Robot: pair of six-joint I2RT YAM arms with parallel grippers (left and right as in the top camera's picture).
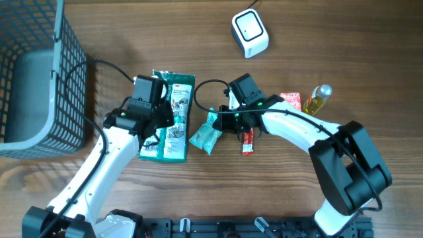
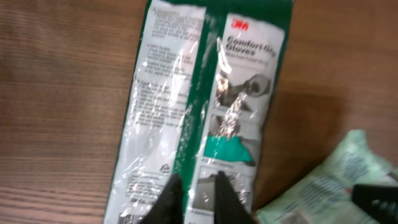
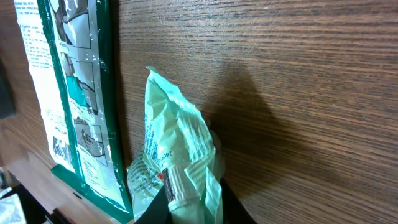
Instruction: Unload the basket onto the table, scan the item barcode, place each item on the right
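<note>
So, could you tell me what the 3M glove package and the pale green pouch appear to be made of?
The 3M glove package: thin clear plastic film, glossy; crinkled white glare streaks lie over the print. The pale green pouch: probably soft plastic film, duller sheen; it creases and bunches where the right gripper pinches it.

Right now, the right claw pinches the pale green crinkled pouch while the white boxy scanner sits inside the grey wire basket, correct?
No. The white boxy scanner stands on the wooden table, outside the grey wire basket, as the overhead view shows. The right claw does pinch the pale green crinkled pouch.
</note>
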